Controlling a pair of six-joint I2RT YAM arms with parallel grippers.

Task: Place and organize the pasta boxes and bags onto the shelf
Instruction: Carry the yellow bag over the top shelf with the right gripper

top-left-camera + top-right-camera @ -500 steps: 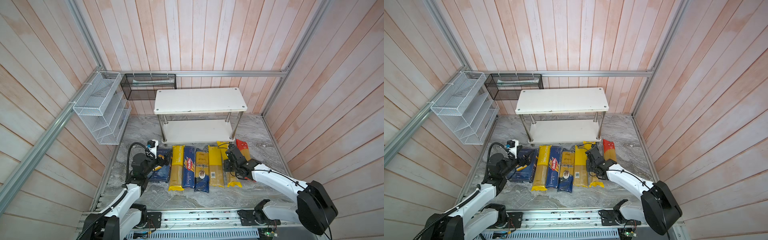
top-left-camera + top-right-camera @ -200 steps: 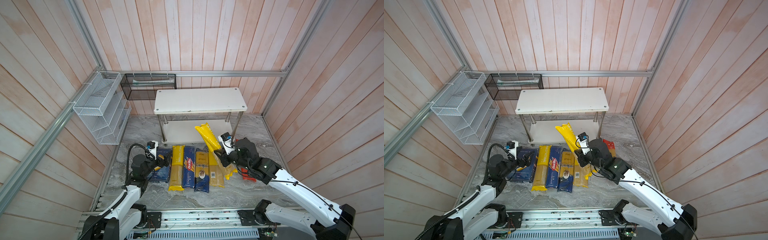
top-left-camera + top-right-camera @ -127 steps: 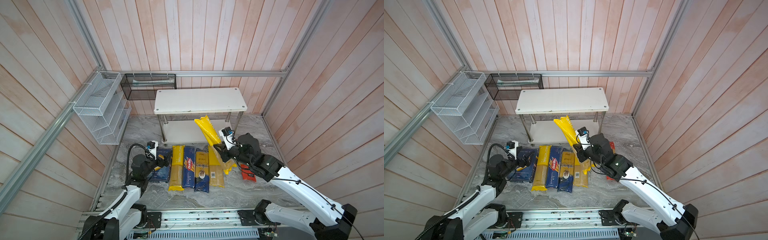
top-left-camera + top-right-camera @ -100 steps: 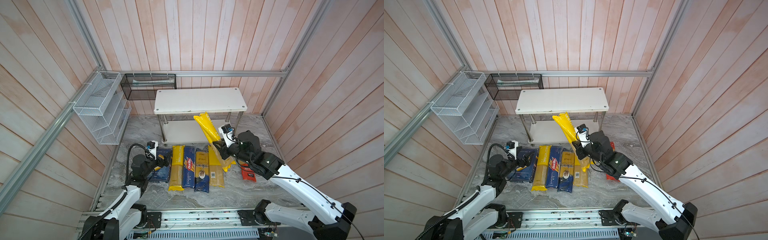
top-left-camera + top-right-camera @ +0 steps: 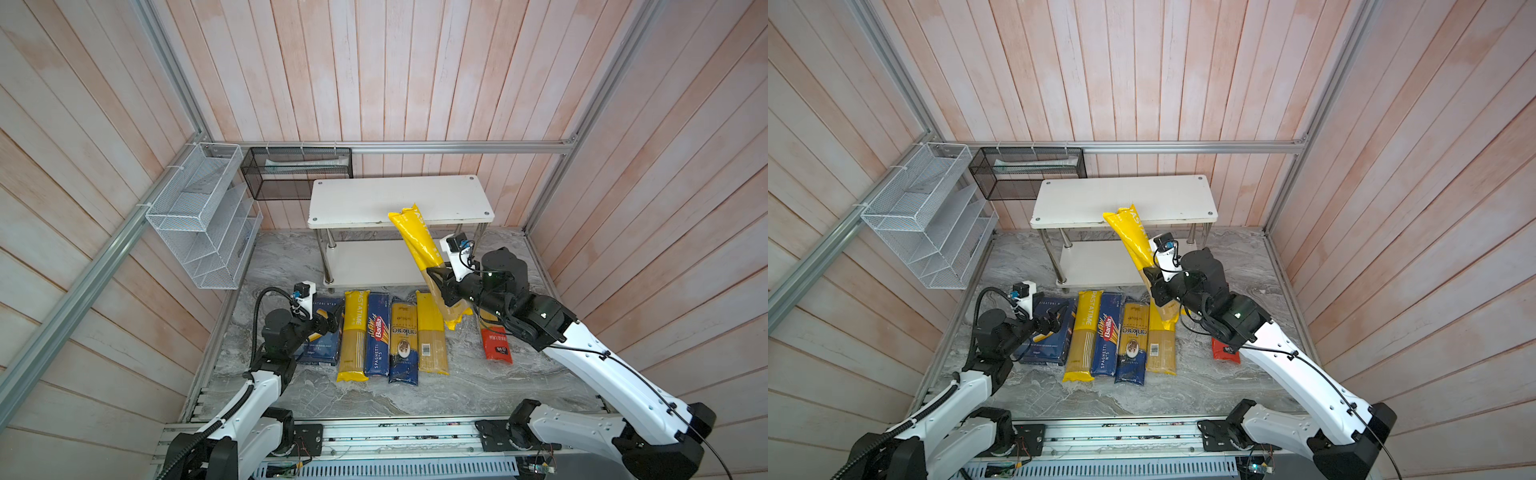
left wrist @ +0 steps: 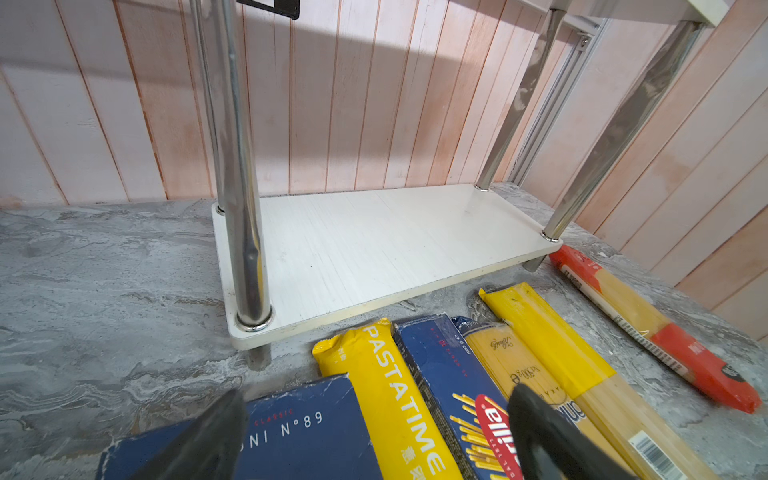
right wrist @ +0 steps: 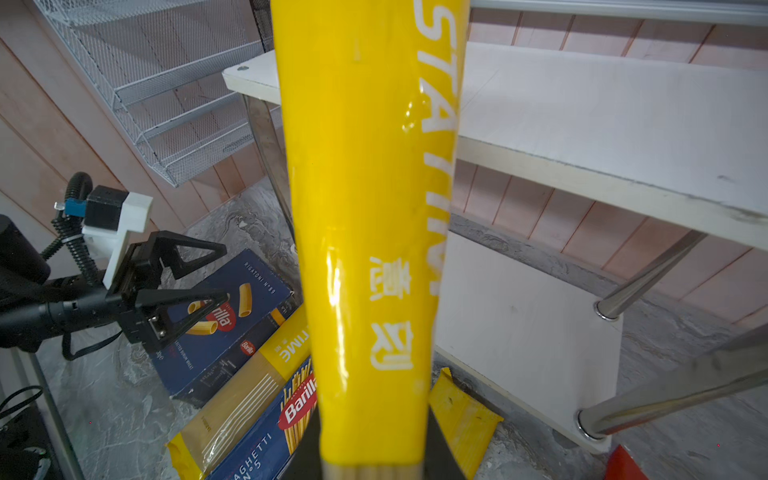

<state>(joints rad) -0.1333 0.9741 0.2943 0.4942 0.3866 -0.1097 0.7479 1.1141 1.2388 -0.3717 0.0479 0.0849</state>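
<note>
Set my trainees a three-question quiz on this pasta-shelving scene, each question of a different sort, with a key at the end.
1. Multiple choice: the right gripper is shut on A) the long red plastic pack, B) the long yellow plastic PASTATIME bag, C) the narrow dark blue Barilla carton.
2. True or false: the left gripper has its jaws open.
3. Short answer: how many packs lie on the white two-tier shelf with chrome posts?
Key: 1 B; 2 true; 3 zero.
</note>
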